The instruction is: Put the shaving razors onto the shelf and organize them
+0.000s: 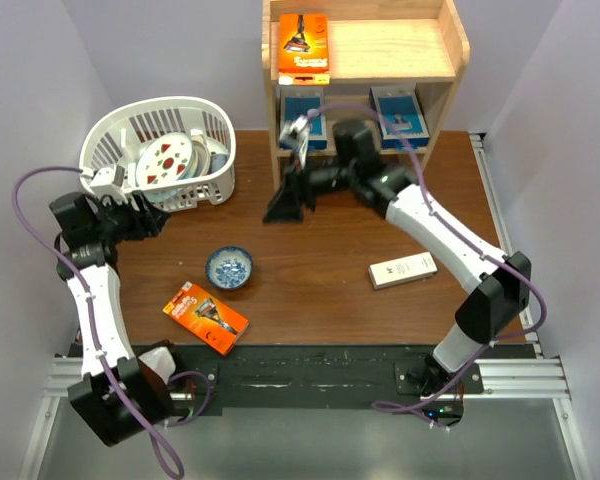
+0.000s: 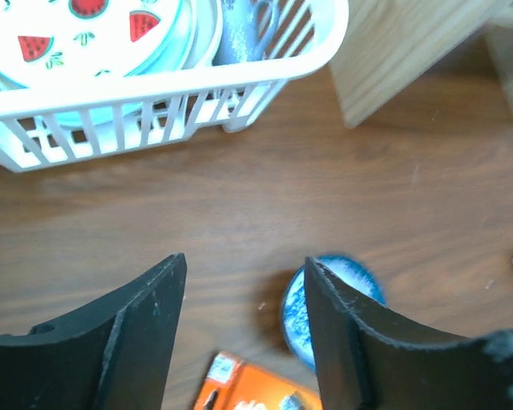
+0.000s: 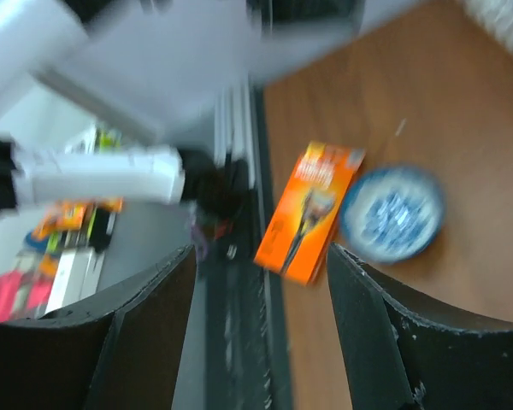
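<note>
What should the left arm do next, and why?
Probably move the left gripper down over the orange razor pack on the table. Its jaws stand open and empty, that pack lies nearest this arm, off the shelf, and the right gripper hangs open by the shelf's lower tier.

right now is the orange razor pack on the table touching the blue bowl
Apart. The top view shows a strip of bare table between the orange razor pack and the blue bowl.
</note>
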Robot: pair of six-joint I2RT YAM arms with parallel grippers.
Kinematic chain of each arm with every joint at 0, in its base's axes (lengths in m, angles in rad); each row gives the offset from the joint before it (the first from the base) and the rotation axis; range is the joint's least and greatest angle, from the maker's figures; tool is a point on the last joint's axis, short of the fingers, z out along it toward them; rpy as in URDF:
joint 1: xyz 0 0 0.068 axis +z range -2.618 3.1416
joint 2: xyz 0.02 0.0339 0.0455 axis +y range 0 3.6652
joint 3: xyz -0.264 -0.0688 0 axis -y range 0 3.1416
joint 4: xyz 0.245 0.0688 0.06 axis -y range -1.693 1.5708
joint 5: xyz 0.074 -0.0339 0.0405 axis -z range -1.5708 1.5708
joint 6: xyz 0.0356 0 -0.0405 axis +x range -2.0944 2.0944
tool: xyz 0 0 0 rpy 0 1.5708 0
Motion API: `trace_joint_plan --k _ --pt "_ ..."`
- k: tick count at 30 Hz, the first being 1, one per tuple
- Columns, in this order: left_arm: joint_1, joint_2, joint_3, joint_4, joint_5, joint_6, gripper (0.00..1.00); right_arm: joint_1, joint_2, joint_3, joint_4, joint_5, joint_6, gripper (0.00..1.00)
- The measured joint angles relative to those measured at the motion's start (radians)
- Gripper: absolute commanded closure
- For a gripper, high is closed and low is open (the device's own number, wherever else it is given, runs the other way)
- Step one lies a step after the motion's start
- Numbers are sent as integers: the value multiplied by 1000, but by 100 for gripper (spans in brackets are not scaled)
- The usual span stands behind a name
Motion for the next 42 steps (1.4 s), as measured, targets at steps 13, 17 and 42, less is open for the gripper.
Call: trace_joint_plan --k 13,17,42 --pt "1 321 192 -608 7 973 40 369 84 -288 -84 314 -142 26" --pt "1 344 87 -646 -66 1144 41 414 221 -254 -55 391 -140 26" --pt "0 493 -25 -590 -92 1205 46 325 785 362 -32 613 -55 32"
